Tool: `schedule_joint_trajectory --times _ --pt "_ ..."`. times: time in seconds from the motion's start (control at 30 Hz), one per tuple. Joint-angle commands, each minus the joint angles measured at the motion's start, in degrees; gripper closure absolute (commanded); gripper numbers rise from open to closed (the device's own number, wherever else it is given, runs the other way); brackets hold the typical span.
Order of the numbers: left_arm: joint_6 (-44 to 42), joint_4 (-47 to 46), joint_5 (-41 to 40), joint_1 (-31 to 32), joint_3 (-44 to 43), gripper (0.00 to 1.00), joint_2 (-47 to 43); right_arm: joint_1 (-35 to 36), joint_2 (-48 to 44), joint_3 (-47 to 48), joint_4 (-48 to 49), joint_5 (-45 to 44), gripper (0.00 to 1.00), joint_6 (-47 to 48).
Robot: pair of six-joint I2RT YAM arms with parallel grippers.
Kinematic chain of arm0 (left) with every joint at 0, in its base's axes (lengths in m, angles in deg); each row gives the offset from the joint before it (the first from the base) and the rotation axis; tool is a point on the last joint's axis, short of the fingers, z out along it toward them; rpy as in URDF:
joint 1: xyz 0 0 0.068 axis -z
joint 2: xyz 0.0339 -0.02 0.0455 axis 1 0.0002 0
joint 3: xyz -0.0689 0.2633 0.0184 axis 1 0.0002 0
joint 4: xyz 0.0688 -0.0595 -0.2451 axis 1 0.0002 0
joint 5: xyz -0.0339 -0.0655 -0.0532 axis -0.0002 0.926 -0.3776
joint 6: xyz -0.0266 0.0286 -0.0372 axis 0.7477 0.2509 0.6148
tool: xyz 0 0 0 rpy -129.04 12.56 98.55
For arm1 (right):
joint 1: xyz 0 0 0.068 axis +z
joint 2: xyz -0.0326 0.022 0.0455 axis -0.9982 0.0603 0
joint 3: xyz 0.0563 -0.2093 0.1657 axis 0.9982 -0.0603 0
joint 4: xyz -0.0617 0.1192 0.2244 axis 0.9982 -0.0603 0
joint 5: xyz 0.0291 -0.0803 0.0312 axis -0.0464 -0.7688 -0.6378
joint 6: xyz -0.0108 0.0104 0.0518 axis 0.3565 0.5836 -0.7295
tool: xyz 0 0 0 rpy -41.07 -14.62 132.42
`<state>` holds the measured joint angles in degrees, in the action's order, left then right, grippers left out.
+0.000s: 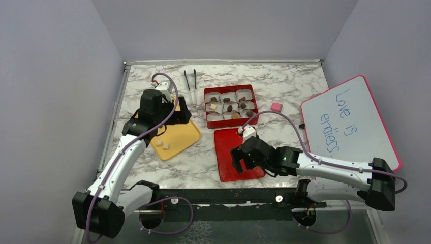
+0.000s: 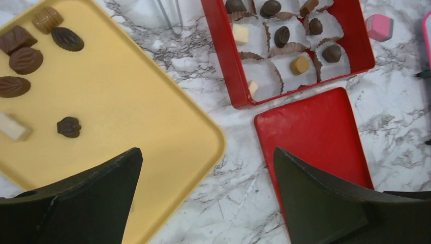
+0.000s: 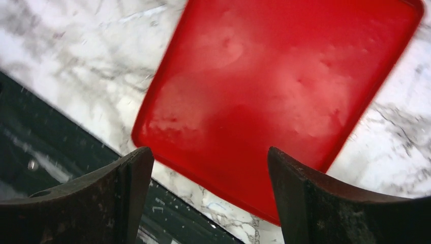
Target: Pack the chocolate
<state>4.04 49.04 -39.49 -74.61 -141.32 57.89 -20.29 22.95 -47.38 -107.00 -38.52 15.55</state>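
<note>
Chocolates lie in two places. Several dark pieces (image 2: 25, 60) and a pale one (image 2: 14, 127) are on the yellow tray (image 2: 132, 101); two pale cubes (image 1: 162, 146) show on it in the top view. Others, dark (image 2: 282, 36) and tan (image 2: 300, 64), sit in white paper cups in the red box (image 2: 223, 56), also seen from above (image 1: 229, 88). My left gripper (image 2: 208, 193) is open and empty, above the tray's right corner (image 1: 180, 116). My right gripper (image 3: 211, 198) is open and empty over the middle of the flat red lid (image 3: 284, 81), as the top view shows (image 1: 236, 157).
A small pink block (image 1: 276, 107) lies right of the box. A pair of tongs (image 1: 190, 84) lies behind the tray. A pink-framed whiteboard (image 1: 350, 119) leans at the right. The red lid (image 1: 226, 142) lies in front of the box, near the table's dark front edge (image 3: 61, 147).
</note>
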Motion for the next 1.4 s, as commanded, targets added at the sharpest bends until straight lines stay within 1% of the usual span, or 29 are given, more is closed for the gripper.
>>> schedule_joint_trajectory --times 0.0,0.03,0.1,0.13,0.23,0.37,0.47,0.57,0.63,0.67,0.7,0.77,0.8,0.83,1.0,1.1,1.23,1.37 --pt "-2.6 -2.46 -5.35 -0.17 6.25 0.01 -6.34 -0.17 -1.02 -0.1 7.04 16.7 0.16 18.27" --pt "-2.55 -2.74 -6.48 -0.17 7.43 0.01 -7.89 -0.15 -1.32 -1.23 9.9 22.81 0.18 21.36" --pt "-2.41 -3.34 -7.66 -0.15 9.2 0.01 -10.66 -0.17 -1.04 -1.58 13.76 33.58 0.18 29.89" --pt "-2.36 -3.62 -8.17 -0.11 9.83 0.01 -12.06 -0.17 -0.32 -0.92 14.12 36.31 0.18 34.09" --pt "-2.87 -3.52 -12.67 0.57 10.24 0.01 -14.47 -0.17 2.6 2.37 11.11 36.78 0.18 41.13" --pt "-3.53 -3.01 -17.94 1.98 9.4 0.01 -14.82 -0.14 7.08 5.49 5.61 36.75 0.17 50.79" --pt "-3.55 -2.05 -21.56 2.44 8.72 0.01 -15.93 -0.17 10.11 6.98 2.53 35.69 0.17 54.75" --pt "-3.53 -0.93 -24.38 3.18 8.77 0.01 -17.93 -0.16 11.55 7.3 0.76 36.09 0.18 58.0" --pt "-3.38 -0.82 -25.06 3.34 8.82 0.01 -18.77 -0.17 12.26 6.48 1.03 36.9 0.21 59.86" --pt "-3.22 -0.75 -25.91 3.34 8.73 0.01 -19.0 -0.17 12.87 6.39 0.32 37.59 0.25 60.51" --pt "-3.0 -0.5 -27.05 3.34 8.53 0.01 -19.1 -0.12 13.69 6.45 -0.53 38.12 0.31 60.95" --pt "-2.69 0.33 -29.44 3.44 8.19 0.01 -19.5 -0.12 15.51 6.46 -1.33 37.15 0.49 60.62" --pt "-2.57 0.67 -30.07 3.43 8.01 0.01 -19.84 -0.15 16.23 6.21 -1.07 36.25 0.55 60.36" --pt "-2.58 0.82 -30.53 3.52 7.93 0.01 -20.32 -0.12 16.87 5.92 -1.0 35.99 0.58 60.44" --pt "-2.49 0.72 -32.48 4.43 8.28 0.01 -23.12 -0.08 18.93 5.01 1.22 40.76 0.66 61.05" --pt "-2.72 0.28 -33.25 4.66 8.64 0.01 -23.6 -0.08 19.94 4.86 2.8 42.68 0.66 60.05" --pt "-2.83 0.25 -33.94 4.66 8.77 0.01 -23.79 0.14 22.3 5.08 1.24 41.74 0.67 60.74" --pt "-2.93 0.03 -34.64 4.66 9.12 0.01 -24.74 0.51 23.08 4.09 2.16 41.59 0.68 60.98"
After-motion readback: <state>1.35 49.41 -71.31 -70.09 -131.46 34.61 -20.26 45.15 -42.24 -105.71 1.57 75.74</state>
